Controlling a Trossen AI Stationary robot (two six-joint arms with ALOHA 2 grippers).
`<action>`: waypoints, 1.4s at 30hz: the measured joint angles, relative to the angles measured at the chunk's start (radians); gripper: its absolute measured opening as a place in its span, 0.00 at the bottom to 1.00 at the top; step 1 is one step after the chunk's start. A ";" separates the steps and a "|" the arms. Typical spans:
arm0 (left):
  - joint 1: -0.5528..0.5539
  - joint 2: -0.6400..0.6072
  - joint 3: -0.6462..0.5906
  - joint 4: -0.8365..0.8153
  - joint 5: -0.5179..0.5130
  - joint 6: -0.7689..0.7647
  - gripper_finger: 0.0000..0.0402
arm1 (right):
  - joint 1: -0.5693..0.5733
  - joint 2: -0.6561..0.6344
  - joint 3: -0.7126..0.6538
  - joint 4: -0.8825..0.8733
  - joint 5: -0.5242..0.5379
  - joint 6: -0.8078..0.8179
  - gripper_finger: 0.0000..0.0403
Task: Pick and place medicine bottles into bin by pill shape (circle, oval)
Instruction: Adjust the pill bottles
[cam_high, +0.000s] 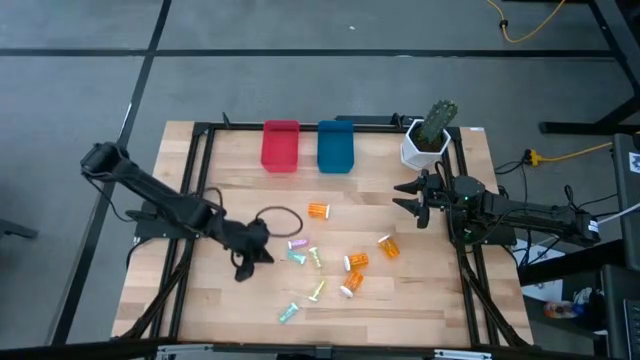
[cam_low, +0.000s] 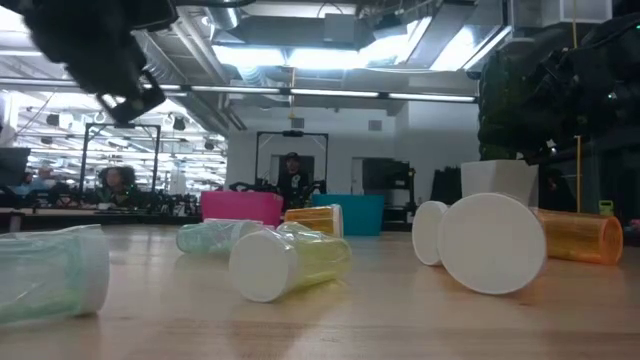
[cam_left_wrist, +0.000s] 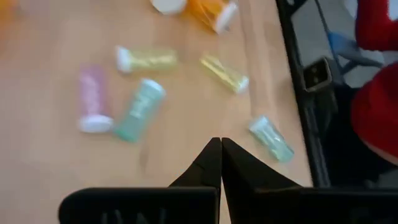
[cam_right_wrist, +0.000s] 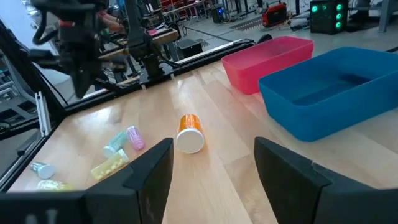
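Several small medicine bottles lie on their sides mid-table: orange ones (cam_high: 318, 211) (cam_high: 388, 246) (cam_high: 355, 262), a pink one (cam_high: 297, 243), teal ones (cam_high: 288, 313) and yellow ones (cam_high: 317, 291). My left gripper (cam_high: 250, 262) hangs shut just left of the cluster and slants down, touching nothing. In its wrist view the shut tips (cam_left_wrist: 221, 149) point toward a yellow bottle. My right gripper (cam_high: 410, 197) waits open at the right, by the cactus pot. An orange bottle (cam_right_wrist: 189, 133) lies well ahead of its fingers.
A pink bin (cam_high: 281, 146) and a blue bin (cam_high: 336, 147) stand side by side at the far edge. A white pot with a cactus (cam_high: 428, 140) is at the far right corner. A black cable loop (cam_high: 280, 220) lies beside the left arm. A black frame rims the table.
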 joint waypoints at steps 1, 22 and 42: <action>-0.016 0.020 0.000 0.025 0.010 -0.021 0.00 | 0.000 0.000 0.000 0.000 0.000 0.000 0.56; -0.201 0.555 0.429 0.052 0.024 -0.027 0.00 | 0.000 0.000 0.000 -0.081 -0.009 0.078 0.56; -0.204 0.724 0.535 -0.081 0.096 -0.184 0.00 | 0.000 0.000 0.000 -0.110 -0.008 0.105 0.56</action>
